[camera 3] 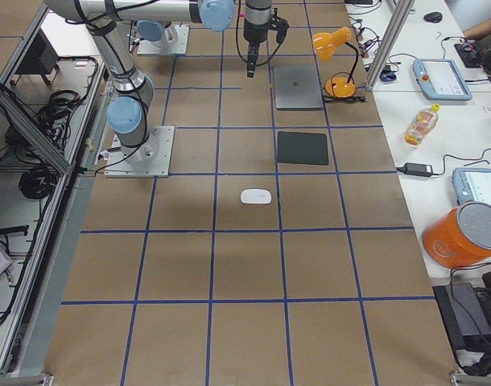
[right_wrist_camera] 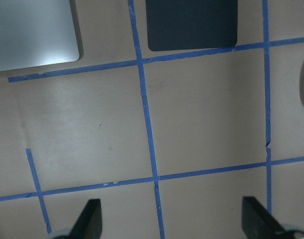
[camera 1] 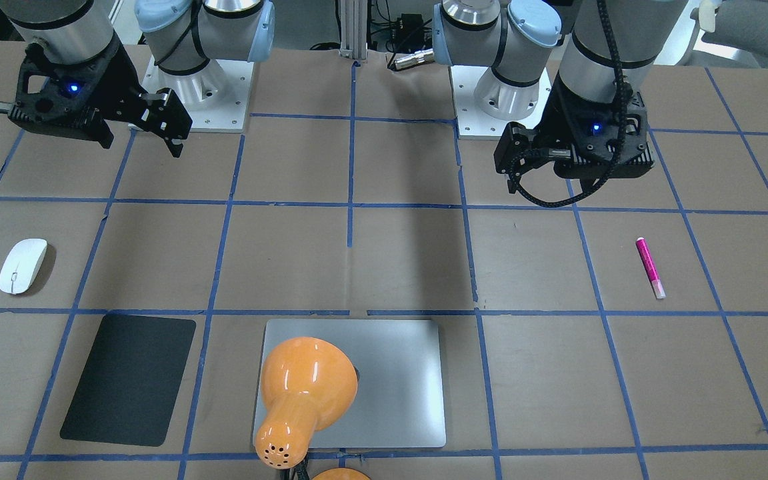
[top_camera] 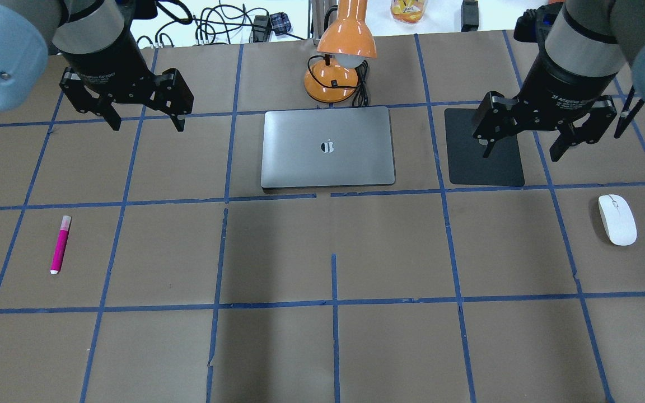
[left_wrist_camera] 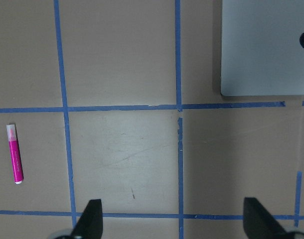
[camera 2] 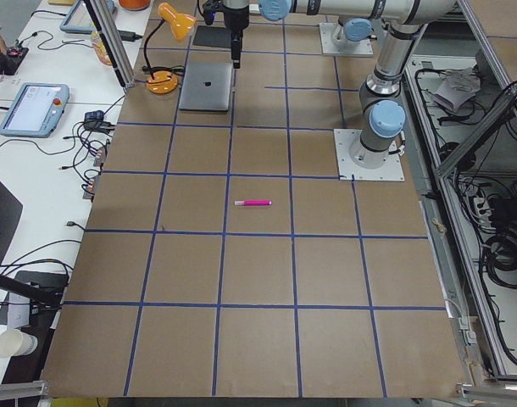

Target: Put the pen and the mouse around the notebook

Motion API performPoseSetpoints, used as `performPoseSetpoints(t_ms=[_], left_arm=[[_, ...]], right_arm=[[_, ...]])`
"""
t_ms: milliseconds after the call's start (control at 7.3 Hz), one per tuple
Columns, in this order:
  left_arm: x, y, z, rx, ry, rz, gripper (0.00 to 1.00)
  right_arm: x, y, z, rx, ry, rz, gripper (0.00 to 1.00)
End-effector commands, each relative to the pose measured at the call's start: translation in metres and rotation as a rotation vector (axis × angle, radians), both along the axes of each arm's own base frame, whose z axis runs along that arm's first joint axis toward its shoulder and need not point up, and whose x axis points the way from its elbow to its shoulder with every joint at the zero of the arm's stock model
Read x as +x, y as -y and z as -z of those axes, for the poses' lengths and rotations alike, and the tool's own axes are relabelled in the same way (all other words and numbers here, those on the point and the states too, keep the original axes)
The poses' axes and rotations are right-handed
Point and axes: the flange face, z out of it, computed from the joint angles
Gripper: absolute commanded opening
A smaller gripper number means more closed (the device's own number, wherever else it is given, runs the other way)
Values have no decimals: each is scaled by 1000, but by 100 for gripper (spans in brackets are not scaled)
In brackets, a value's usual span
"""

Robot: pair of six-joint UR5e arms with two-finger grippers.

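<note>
The magenta pen (top_camera: 60,244) lies alone on the table's left side, also seen in the left wrist view as the pen (left_wrist_camera: 15,154). On the right side rests the white mouse (top_camera: 617,219). The silver-grey notebook (top_camera: 328,146) lies closed at the far middle. My left gripper (top_camera: 146,120) hovers open above the table, left of the notebook and beyond the pen. Open as well, my right gripper (top_camera: 522,150) hangs right of the notebook and beyond the mouse. Neither gripper holds anything.
A black mat (top_camera: 479,168) lies just right of the notebook, partly under my right gripper. An orange desk lamp (top_camera: 339,61) stands behind the notebook, its shade leaning over it. Blue tape lines grid the brown table. Cables and devices sit beyond the far edge.
</note>
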Motion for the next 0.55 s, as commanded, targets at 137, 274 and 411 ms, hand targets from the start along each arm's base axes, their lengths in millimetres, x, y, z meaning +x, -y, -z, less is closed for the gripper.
performPoseSetpoints(t_ms=[137, 274, 411], left_arm=[[0, 0, 0, -1, -1, 0, 100], [0, 0, 1, 3, 0, 11, 100], [3, -1, 1, 7, 0, 6, 100]], right_arm=[[-1, 1, 2, -5, -5, 1, 100], [-1, 1, 2, -4, -3, -2, 100], [-2, 2, 4, -2, -3, -10, 100]])
